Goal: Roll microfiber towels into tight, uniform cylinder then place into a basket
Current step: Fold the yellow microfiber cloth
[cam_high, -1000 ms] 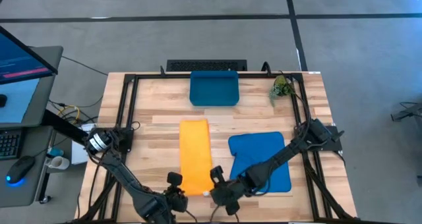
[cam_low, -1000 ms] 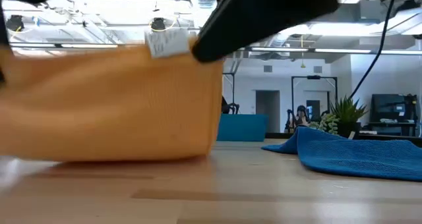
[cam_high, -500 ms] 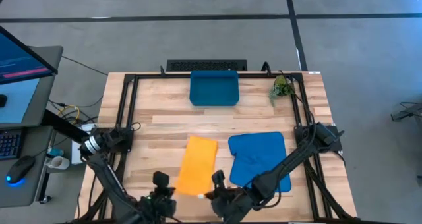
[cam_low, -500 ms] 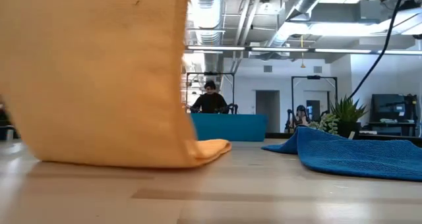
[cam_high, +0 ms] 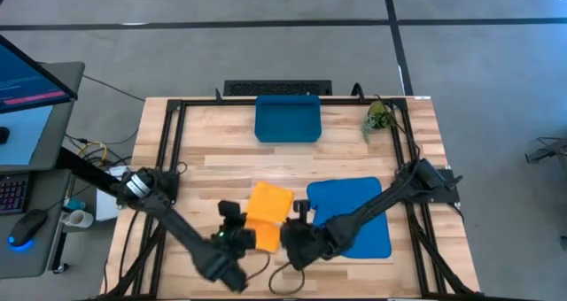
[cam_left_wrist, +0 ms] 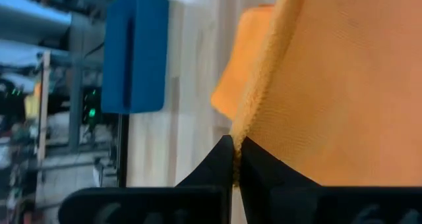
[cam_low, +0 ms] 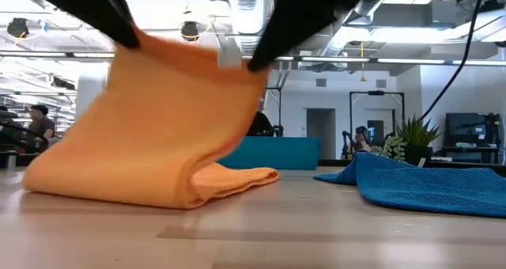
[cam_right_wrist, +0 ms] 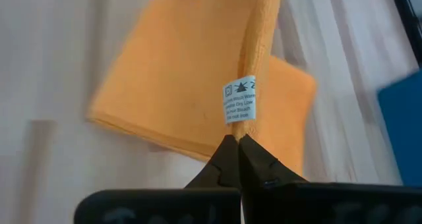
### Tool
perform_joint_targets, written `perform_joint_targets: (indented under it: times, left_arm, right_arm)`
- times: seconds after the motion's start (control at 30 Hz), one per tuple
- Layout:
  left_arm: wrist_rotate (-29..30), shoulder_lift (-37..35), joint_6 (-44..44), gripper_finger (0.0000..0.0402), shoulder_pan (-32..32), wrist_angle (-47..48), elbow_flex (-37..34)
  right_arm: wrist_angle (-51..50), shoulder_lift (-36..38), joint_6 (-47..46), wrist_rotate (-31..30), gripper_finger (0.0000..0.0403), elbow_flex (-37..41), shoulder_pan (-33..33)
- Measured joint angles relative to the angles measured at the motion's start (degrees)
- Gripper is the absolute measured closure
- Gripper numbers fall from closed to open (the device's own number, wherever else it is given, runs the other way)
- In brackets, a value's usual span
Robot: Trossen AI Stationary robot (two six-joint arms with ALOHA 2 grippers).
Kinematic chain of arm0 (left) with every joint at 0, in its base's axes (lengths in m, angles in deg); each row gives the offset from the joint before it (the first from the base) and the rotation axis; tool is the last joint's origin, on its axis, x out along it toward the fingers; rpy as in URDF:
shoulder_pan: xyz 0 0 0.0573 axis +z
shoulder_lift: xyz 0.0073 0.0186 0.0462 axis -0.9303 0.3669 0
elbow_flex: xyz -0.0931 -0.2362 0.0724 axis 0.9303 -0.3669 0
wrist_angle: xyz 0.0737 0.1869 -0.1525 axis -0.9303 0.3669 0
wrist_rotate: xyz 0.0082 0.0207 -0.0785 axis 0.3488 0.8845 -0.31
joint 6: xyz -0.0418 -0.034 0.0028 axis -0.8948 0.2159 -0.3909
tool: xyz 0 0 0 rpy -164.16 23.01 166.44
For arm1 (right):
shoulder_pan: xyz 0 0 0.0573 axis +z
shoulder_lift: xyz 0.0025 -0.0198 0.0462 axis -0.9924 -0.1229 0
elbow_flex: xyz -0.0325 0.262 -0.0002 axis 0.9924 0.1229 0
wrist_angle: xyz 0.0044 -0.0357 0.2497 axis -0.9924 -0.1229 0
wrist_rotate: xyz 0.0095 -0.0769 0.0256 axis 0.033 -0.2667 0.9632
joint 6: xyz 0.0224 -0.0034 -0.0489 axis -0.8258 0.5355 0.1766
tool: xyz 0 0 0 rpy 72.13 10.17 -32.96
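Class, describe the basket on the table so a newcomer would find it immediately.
Start at the wooden table and look along its far edge, at the middle. There sits the shallow rectangular dark-blue plastic basket. Unlike the bright blue cloth towel lying soft nearer the arms, it is rigid with low walls.

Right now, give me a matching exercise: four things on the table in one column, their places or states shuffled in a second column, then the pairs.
Things:
1. orange towel
2. blue towel
3. basket
4. plant

States:
A. at the far right corner of the table
B. folded over, one edge lifted by both grippers
C. lying spread on the table, untouched
D. at the table's far edge, centre, nothing in it

Pairs: 1-B, 2-C, 3-D, 4-A
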Motion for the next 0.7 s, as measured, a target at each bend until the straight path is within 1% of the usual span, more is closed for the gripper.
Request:
perform_joint_targets:
  times: [0.13,0.27,0.37,0.5,0.7]
  left_arm:
    - [0.27,-0.03,1.20,0.0400,4.23,-3.50,-3.70]
    - [-0.14,-0.02,5.74,0.0400,8.11,-10.15,-7.26]
    - [-1.12,-0.09,8.75,0.0400,10.42,-14.32,-9.20]
    - [-3.21,-0.09,7.67,0.0400,12.12,-15.32,-10.02]
    - [-2.73,-0.09,7.11,0.0400,12.85,-15.28,-10.06]
  right_arm:
    - [-0.92,0.02,-4.19,0.05,0.0398,2.53,-2.89]
    - [-0.62,-0.02,-7.42,0.59,0.0397,5.19,-5.24]
    - [-0.28,-0.04,-8.15,0.87,0.0398,6.49,-6.11]
    - [3.93,-0.07,-8.13,0.90,0.0396,9.21,-7.34]
    - [5.36,-0.07,-8.22,1.20,0.0398,10.31,-9.22]
